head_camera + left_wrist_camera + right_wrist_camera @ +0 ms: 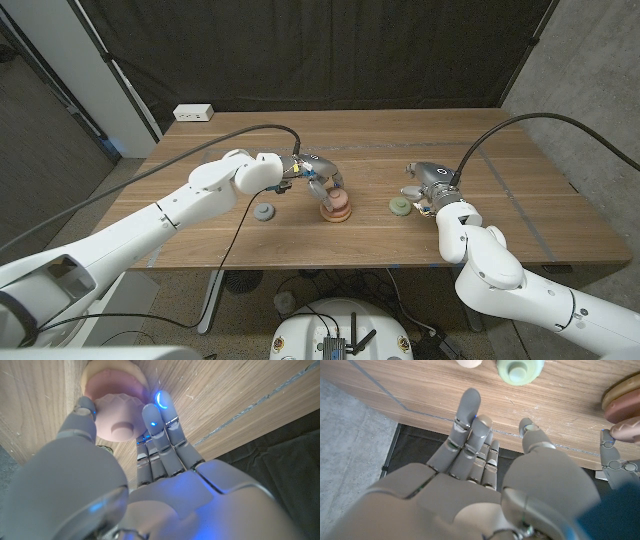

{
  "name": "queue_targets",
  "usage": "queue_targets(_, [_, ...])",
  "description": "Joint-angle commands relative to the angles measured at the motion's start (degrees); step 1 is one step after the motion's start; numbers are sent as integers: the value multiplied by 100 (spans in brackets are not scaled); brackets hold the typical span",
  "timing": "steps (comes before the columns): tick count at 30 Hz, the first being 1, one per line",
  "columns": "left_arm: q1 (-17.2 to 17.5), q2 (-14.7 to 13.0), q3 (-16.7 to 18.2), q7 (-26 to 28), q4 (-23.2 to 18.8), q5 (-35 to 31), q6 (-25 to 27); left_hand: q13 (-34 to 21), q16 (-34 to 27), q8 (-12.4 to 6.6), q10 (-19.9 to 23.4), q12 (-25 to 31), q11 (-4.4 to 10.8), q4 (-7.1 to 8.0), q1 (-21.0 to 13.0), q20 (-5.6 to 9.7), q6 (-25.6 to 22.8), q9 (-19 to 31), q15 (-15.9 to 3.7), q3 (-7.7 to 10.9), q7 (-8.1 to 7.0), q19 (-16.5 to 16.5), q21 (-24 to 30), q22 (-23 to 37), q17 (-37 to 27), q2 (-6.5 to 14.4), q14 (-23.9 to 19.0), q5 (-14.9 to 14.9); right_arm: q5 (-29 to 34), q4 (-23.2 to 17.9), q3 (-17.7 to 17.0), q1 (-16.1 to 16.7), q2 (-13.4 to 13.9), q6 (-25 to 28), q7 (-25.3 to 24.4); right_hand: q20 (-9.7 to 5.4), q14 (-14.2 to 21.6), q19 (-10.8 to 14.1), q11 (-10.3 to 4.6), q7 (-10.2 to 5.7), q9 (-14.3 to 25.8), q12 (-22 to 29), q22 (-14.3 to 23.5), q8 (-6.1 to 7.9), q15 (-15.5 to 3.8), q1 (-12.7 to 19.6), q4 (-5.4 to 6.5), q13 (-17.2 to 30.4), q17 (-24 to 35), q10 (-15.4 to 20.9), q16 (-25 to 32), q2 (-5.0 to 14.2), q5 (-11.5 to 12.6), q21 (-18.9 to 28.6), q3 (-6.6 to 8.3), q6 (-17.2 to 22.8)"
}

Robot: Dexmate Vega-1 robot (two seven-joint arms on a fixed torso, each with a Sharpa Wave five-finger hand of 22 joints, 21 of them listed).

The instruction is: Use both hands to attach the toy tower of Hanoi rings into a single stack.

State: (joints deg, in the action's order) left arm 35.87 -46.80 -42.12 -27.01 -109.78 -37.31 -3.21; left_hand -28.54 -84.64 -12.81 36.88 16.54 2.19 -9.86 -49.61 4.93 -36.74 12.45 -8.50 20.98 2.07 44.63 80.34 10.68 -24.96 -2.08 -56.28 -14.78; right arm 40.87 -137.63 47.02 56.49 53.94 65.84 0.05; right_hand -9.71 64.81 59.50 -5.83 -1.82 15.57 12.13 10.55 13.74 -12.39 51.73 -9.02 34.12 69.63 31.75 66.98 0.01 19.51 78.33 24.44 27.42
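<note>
A short stack of rings (336, 210) with a tan base stands at the table's middle. My left hand (316, 180) pinches a pink ring (117, 414) between thumb and fingers right over that stack (114, 371); whether the ring touches it I cannot tell. The right wrist view catches the same stack (622, 396) and pink ring (626, 430). A pale green ring (400, 206) (520, 370) lies on the wood just beside my right hand (426, 186), whose fingers (470, 410) are spread with nothing in them. A small grey ring (264, 212) lies left of the stack.
A cream-coloured piece (469, 362) lies next to the green ring. A white power strip (193, 113) sits at the table's far left corner. A dark curtain hangs behind the wooden table (500, 150). Cables run from both arms over the tabletop.
</note>
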Motion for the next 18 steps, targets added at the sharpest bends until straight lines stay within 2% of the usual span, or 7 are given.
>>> queue_targets(1, [5, 50, -75, 34, 72, -54, -8, -46, -45, -17, 631, -11, 619, 65, 15, 664, -218, 70, -402, 102, -187, -11, 17, 5, -10, 75, 24, -14, -198, -44, 2, 18, 62, 32, -225, -283, -2, 58, -1, 1, 7, -9, 10, -9, -25, -36, 5, 14, 2, 33, 25, -15, 31, -16, 37, 38])
queue_targets(18, [75, 71, -79, 243, 130, -136, 1, -84, -57, 16, 611, -62, 650, 41, -17, 674, -199, 76, -403, 131, -220, -29, 20, 9, -14, 81, 24, -17, -426, -78, 51, -18, 137, 88, -405, -282, 4, 56, 8, -32, 5, -13, 9, -14, -24, -67, 11, 9, 10, 45, 42, -9, 33, -22, 55, 50])
